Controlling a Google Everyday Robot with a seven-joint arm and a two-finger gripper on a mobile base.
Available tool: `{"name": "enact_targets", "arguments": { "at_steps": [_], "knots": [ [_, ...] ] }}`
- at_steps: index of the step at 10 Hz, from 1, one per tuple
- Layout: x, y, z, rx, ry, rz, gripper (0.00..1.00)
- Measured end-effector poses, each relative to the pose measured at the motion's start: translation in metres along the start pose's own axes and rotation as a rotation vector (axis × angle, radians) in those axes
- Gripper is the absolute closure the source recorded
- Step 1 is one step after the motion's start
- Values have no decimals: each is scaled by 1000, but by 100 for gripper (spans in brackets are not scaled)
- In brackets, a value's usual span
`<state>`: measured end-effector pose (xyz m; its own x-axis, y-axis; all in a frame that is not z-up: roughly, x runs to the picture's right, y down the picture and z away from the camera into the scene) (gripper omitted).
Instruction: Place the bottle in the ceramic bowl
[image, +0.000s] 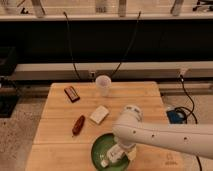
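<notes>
The green ceramic bowl (100, 147) sits at the front middle of the wooden table. The clear bottle (110, 157) with its white cap lies tilted inside the bowl, cap toward the front left. My gripper (121, 151) is at the end of the white arm that comes in from the right. It hangs over the bowl's right side, right at the bottle's upper end. The arm hides the bowl's right part.
A translucent whitish cup (103, 85) stands at the table's back. A flat white block (99, 114) lies mid-table. A reddish-brown oblong object (78, 124) and a dark snack bar (71, 93) lie to the left. A blue object (175, 117) and cables lie on the floor, right.
</notes>
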<state>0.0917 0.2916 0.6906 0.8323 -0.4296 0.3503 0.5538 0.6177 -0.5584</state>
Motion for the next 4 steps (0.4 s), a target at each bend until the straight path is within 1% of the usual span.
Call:
{"name": "enact_targets", "arguments": {
  "at_steps": [1, 2, 3, 4],
  "knots": [
    [1, 0, -1, 3, -6, 0, 20],
    [4, -1, -5, 26, -28, -1, 24],
    [6, -1, -5, 33, -34, -5, 29],
    [0, -3, -4, 30, -27, -12, 28]
  ]
}}
